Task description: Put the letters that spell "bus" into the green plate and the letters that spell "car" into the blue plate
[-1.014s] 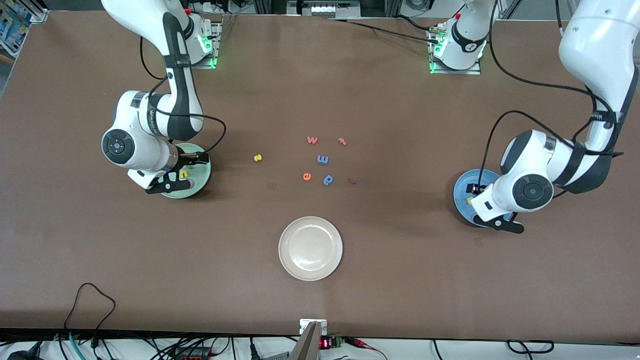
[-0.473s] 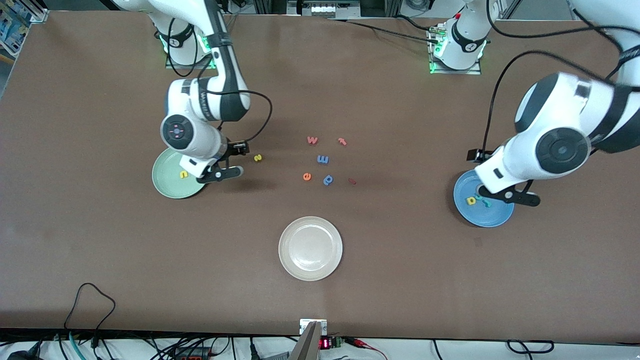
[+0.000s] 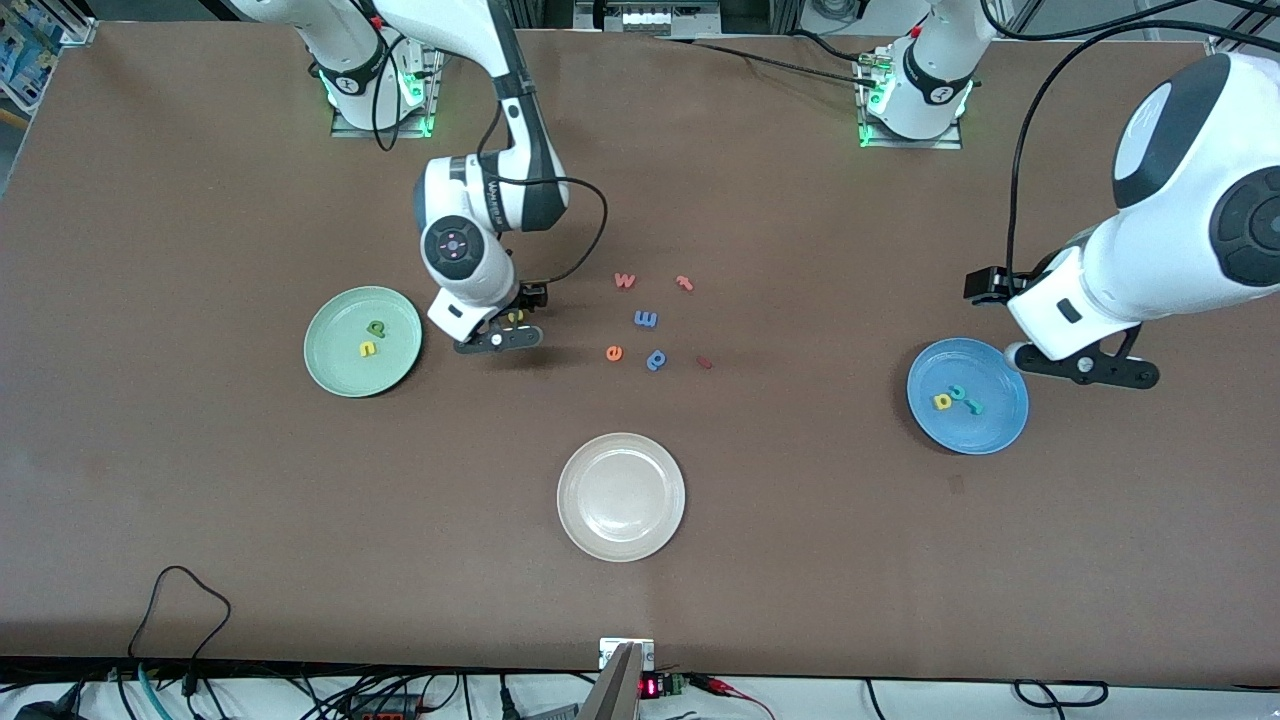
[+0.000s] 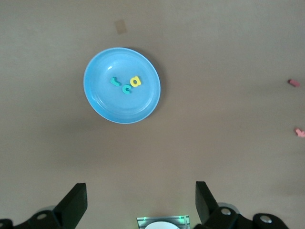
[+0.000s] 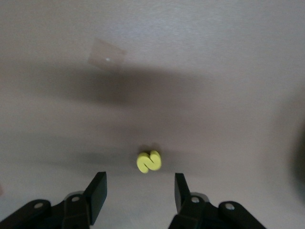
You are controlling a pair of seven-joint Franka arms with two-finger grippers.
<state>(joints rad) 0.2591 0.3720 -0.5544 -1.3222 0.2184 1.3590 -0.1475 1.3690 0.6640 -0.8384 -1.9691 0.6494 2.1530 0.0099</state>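
Note:
The green plate [image 3: 362, 341] holds the green b letter [image 3: 377, 327] and the yellow u letter [image 3: 367, 348]. The yellow s letter [image 5: 149, 161] lies on the table between that plate and the loose letters. My right gripper [image 3: 517, 317] hangs right over it, open [image 5: 139, 183], its fingers apart with nothing between them. The blue plate [image 3: 967, 396] carries the yellow a [image 4: 136, 81], light-blue c [image 4: 126, 88] and teal r [image 4: 115, 81]. My left gripper [image 3: 1035, 330] is raised beside the blue plate, open [image 4: 140, 198] and empty.
A white plate [image 3: 620, 496] sits nearest the front camera at mid-table. Loose letters lie in the middle: an orange w [image 3: 625, 280], a red t [image 3: 685, 283], a blue m [image 3: 646, 319], an orange e [image 3: 614, 352], a blue p [image 3: 656, 359] and a small dark red piece [image 3: 704, 362].
My right gripper left the green plate and swung over to the yellow s, its jaws narrowing. My left arm lifted off the blue plate, uncovering the three letters there.

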